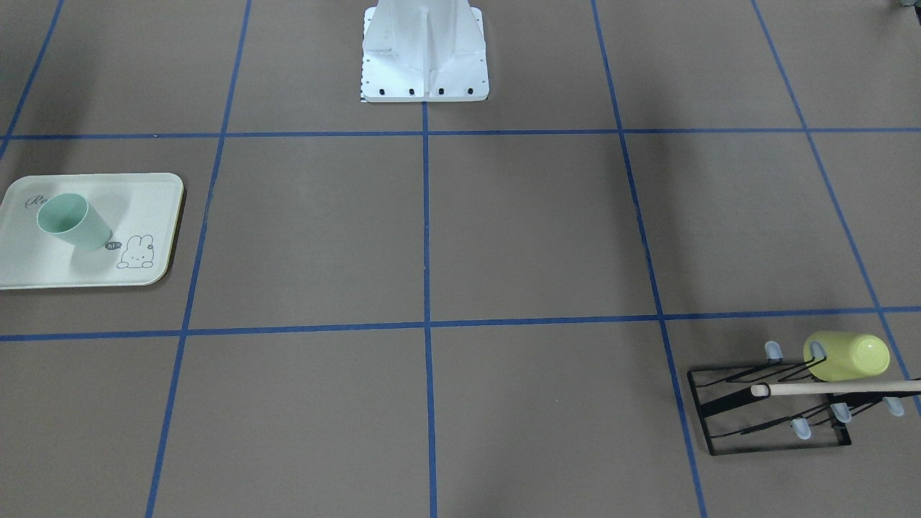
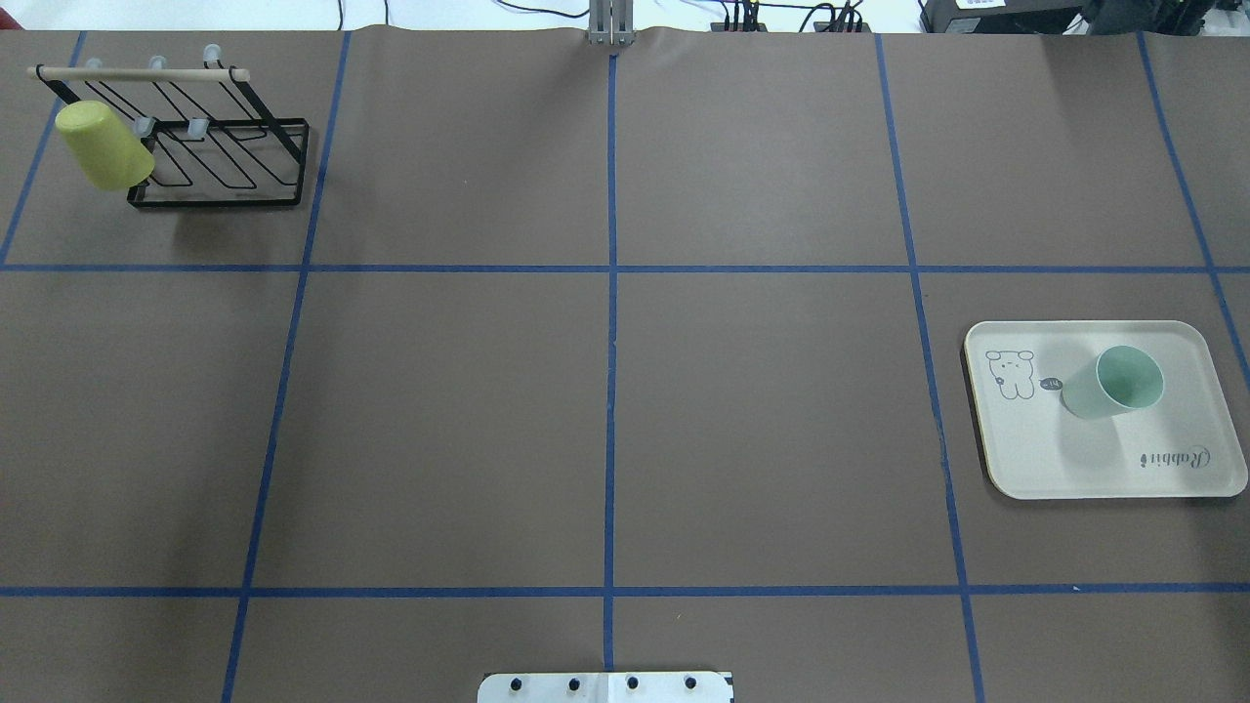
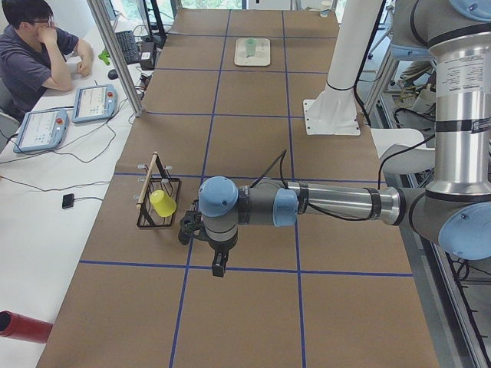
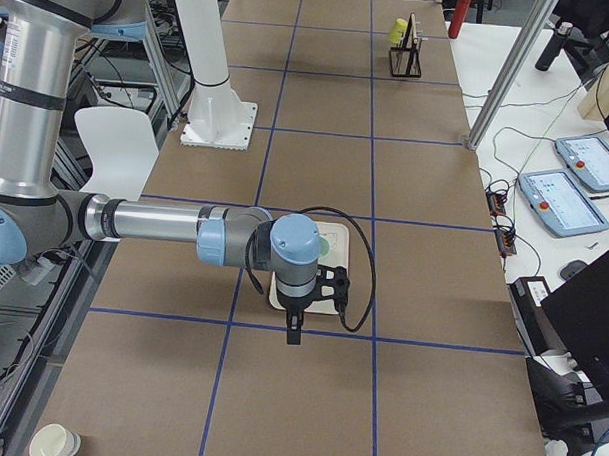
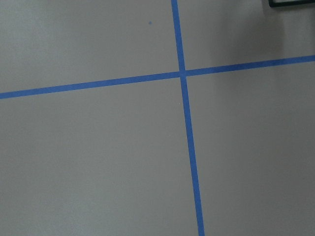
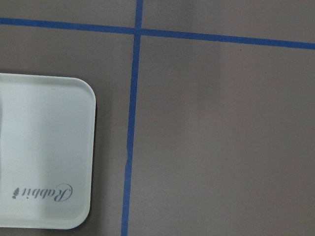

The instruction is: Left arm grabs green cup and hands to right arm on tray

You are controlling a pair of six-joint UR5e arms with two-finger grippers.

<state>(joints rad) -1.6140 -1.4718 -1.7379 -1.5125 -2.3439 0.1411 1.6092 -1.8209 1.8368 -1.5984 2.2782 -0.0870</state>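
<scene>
The green cup [image 2: 1113, 383] stands upright, mouth up, on the cream-white tray [image 2: 1074, 459] at the table's right side; it also shows in the front view [image 1: 72, 221]. No gripper touches it. Both arms show only in the side views. The left gripper [image 3: 219, 268] hangs fingers down over bare table near the black rack. The right gripper [image 4: 293, 333] hangs fingers down just past the tray's near edge [image 4: 277, 299]. I cannot tell whether either is open or shut. The right wrist view shows the tray's corner [image 6: 44, 147] and no fingers.
A yellow-lime cup [image 2: 103, 146] hangs on the black wire rack [image 2: 225, 166] at the far left corner. The white robot base [image 1: 424, 50] stands at the table's near-robot edge. Blue tape lines grid the brown table. An operator [image 3: 38, 54] sits at a side desk.
</scene>
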